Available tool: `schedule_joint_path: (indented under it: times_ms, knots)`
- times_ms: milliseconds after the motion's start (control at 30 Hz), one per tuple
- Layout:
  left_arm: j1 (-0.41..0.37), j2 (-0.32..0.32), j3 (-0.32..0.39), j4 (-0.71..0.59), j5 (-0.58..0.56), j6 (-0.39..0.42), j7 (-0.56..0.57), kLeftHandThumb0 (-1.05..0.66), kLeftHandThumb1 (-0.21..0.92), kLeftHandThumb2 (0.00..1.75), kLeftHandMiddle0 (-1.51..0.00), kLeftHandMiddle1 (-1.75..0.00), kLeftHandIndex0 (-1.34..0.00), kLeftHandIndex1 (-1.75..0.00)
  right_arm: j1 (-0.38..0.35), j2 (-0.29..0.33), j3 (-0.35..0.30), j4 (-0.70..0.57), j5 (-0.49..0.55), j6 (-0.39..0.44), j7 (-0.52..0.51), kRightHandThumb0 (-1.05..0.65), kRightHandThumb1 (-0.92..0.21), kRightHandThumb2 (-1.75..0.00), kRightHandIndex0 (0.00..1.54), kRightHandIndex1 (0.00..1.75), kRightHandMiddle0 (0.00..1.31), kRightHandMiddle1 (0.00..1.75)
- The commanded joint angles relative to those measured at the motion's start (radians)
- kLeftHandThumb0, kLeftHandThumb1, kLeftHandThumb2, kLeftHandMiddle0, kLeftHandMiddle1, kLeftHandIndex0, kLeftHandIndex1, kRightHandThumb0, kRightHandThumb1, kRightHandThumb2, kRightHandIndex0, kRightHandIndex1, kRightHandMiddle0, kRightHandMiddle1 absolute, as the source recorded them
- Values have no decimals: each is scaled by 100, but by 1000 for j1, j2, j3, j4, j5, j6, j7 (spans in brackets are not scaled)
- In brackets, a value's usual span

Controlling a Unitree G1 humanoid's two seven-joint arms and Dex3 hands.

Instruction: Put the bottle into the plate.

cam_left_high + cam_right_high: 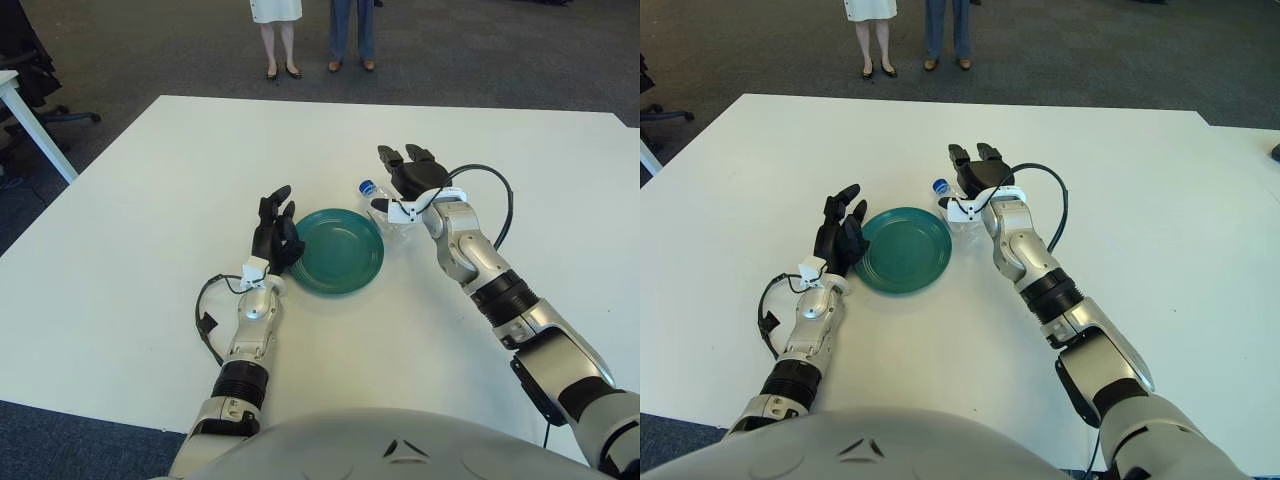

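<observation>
- Bottle [378, 206], clear plastic with a blue cap, lies on its side on the white surface [130, 220] just right of centre frame, close beside the right rim of the green plate [338, 250] and not yet in it.
- Fingers [385, 157] of the right hand [408, 174] are spread and point toward the top of the frame; they hold nothing, and the palm sits just right of the bottle, with only the thumb and wrist mount crossing its body.
- Whether the palm touches the bottle cannot be told from either view.
- Judged from this, the step in hand is the reach and grasp: the hand is placed beside the bottle but has not closed.
- The next move seems to call for lowering and curling the fingers round the bottle's body, then a short carry toward frame left to set it inside the plate.
- Behind the right hand, the wrist is bent and the forearm runs down to the lower right of the frame, a black cable looping beside it.
- Left hand [274, 234] shows at the plate's left rim, fingers upright and loosely open, holding nothing; contact with the rim cannot be told.
</observation>
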Motion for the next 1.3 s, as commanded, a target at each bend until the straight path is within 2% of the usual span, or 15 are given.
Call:
schedule_joint_path:
  times_ms: [0, 600, 1267]
  knots:
    - [52, -37, -4, 27, -10, 48, 3, -83, 92, 92, -37, 0, 0, -85, -2, 1, 8, 11, -7, 0, -7, -105, -92, -74, 0, 0, 0, 0]
    - [93, -30, -15, -29, -5, 63, 7, -82, 92, 96, -39, -1, 0, -83, 55, 40, 42, 37, -7, 59, -27, -105, -92, -71, 0, 0, 0, 0]
    - [177, -26, -40, -143, -4, 70, 1, -83, 92, 95, -40, -1, -1, -86, 169, 44, 1, -8, 39, 71, -67, -105, -92, -73, 0, 0, 0, 0]
